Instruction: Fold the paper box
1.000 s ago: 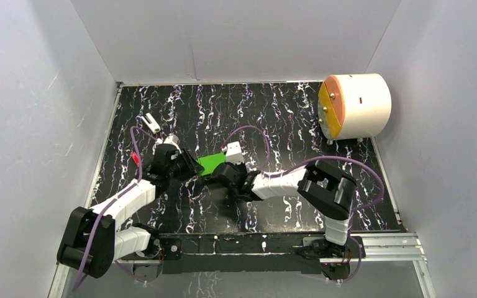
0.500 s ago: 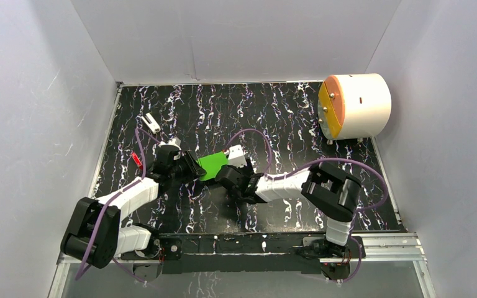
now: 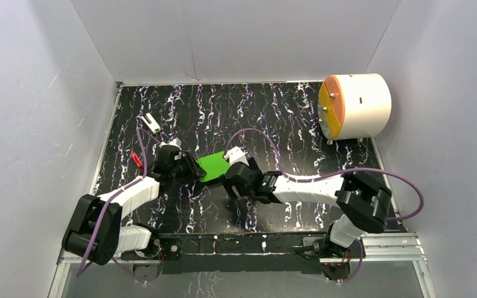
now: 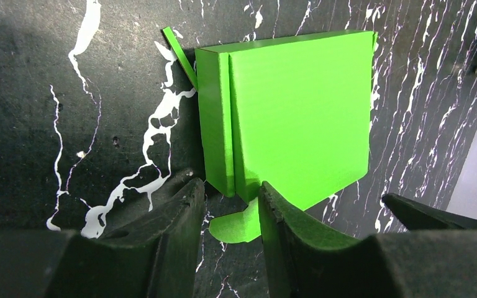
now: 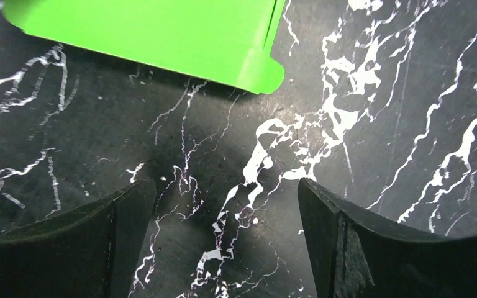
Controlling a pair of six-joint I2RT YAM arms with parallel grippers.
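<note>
The paper box (image 3: 212,165) is bright green, folded into a small flat rectangle, and lies on the black marbled table (image 3: 286,130) between the two arms. My left gripper (image 3: 194,167) is at its left end. In the left wrist view the jaws (image 4: 230,192) pinch the box's (image 4: 298,118) near corner, and a rounded green tab (image 4: 239,226) pokes out between the fingers. My right gripper (image 3: 231,181) sits just below and right of the box, open. The right wrist view shows its jaws (image 5: 223,186) wide apart over bare table, with the box's edge (image 5: 149,31) ahead and untouched.
A large white cylinder with an orange-yellow face (image 3: 354,105) stands at the back right. A small white object (image 3: 151,123) and a red bit (image 3: 136,159) lie at the left. White walls close in the table on three sides.
The right gripper has opened wide, let go of the box and drawn back a little, its elbow swinging to the right. The left gripper has kept its hold.
</note>
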